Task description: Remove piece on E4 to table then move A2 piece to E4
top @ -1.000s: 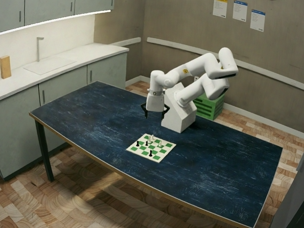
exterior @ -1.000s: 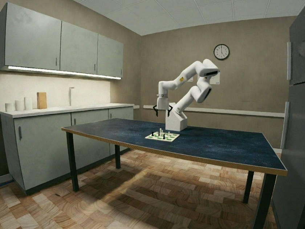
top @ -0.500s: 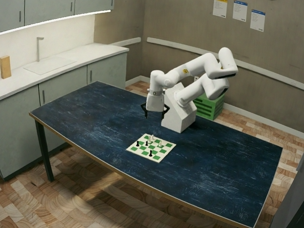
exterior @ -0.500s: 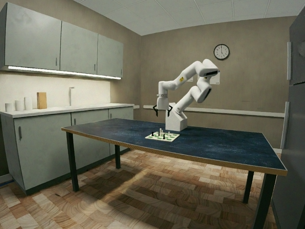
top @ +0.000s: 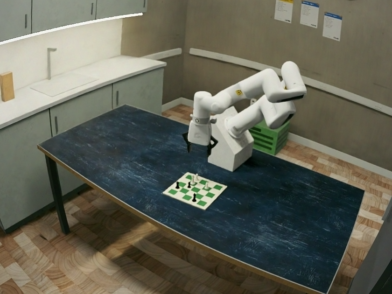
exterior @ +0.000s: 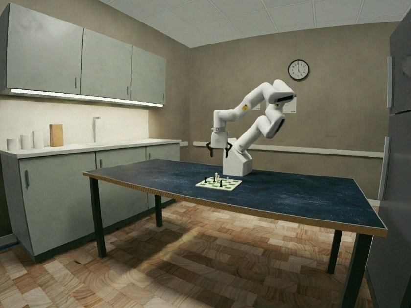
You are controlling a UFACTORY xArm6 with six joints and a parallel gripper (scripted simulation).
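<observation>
A small green and white chessboard (top: 194, 190) lies on the dark blue table, also seen in the exterior view (exterior: 218, 183). On it stand three black pieces (top: 177, 185) (top: 189, 185) (top: 194, 197) and three white pieces (top: 196, 177) (top: 192, 180) (top: 206, 185), all upright. The square names on the board's edge are too small to read. My gripper (top: 199, 149) is open and empty. It hangs well above the table, behind the board's far edge, and also shows in the exterior view (exterior: 218, 153).
The arm's white base block (top: 230, 143) stands on the table just behind the board. A green crate (top: 269, 136) sits on the floor behind the table. A counter with a sink runs along the left wall.
</observation>
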